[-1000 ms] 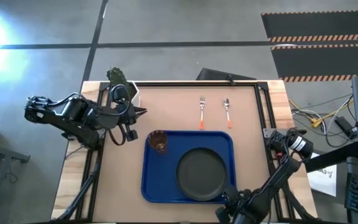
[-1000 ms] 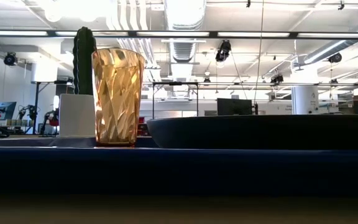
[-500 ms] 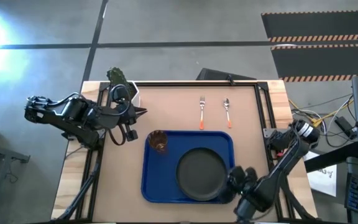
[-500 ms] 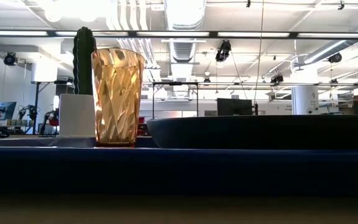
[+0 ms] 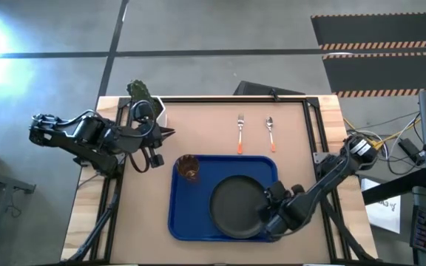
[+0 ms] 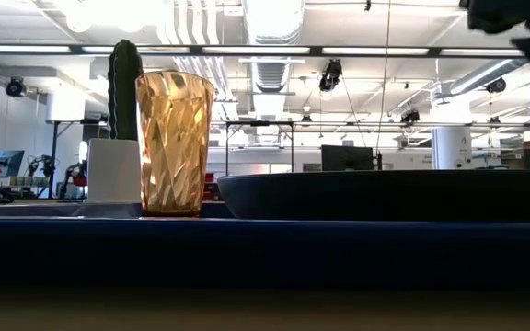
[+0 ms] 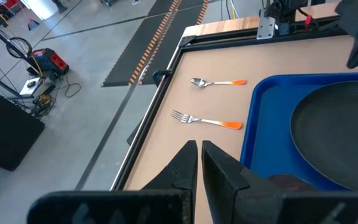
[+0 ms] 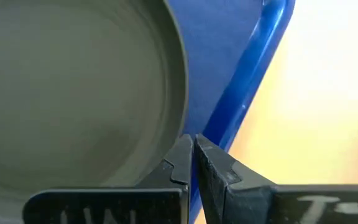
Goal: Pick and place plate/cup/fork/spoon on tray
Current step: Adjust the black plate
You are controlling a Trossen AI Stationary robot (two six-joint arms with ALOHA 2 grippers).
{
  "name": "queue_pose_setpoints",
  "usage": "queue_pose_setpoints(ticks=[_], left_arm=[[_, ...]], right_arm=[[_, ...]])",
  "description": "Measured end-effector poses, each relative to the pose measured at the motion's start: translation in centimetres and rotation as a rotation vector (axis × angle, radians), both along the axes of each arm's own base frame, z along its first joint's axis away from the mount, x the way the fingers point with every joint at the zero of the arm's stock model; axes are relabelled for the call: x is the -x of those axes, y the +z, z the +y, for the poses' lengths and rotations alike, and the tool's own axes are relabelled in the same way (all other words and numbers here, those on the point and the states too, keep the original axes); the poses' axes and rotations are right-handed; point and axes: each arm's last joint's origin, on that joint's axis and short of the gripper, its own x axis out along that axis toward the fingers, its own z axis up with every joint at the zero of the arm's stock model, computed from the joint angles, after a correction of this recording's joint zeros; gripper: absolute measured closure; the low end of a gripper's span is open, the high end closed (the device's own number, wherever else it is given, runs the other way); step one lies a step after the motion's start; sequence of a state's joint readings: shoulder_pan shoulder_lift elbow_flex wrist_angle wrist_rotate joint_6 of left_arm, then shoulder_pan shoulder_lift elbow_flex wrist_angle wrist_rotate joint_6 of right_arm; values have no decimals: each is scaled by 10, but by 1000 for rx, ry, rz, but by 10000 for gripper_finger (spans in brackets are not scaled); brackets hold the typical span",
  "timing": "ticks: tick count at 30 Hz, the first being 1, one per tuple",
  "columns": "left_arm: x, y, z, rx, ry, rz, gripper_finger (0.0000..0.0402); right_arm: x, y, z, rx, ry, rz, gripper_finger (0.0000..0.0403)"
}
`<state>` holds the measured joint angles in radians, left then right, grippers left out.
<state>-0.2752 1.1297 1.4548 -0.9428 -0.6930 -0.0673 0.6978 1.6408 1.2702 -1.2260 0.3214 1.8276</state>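
High view: round matte plate (image 5: 237,206) on glossy blue tray (image 5: 180,214); both jaws together.

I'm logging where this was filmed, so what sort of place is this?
Probably a robotics lab in a large industrial hall: exposed ceiling ducts and strip lights overhead, hazard-striped floor mats on bare concrete, and loose cables beside the wooden table.

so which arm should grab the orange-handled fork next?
Left, probably. The left end effector waits at the table's left edge, level with the orange-handled fork across bare tabletop. The right end effector hangs over the blue tray's front right corner, beside the dark plate.
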Motion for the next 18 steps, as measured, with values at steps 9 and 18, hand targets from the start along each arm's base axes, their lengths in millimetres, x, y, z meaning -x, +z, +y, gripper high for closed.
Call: queue_pose_setpoints(ticks=[9, 18], left_arm=[[1, 0, 0, 0, 0, -1, 395], [1, 0, 0, 0, 0, -1, 395]], right_arm=[[23, -13, -37, -105, -11, -174, 394], [41, -45, -62, -175, -32, -277, 394]])
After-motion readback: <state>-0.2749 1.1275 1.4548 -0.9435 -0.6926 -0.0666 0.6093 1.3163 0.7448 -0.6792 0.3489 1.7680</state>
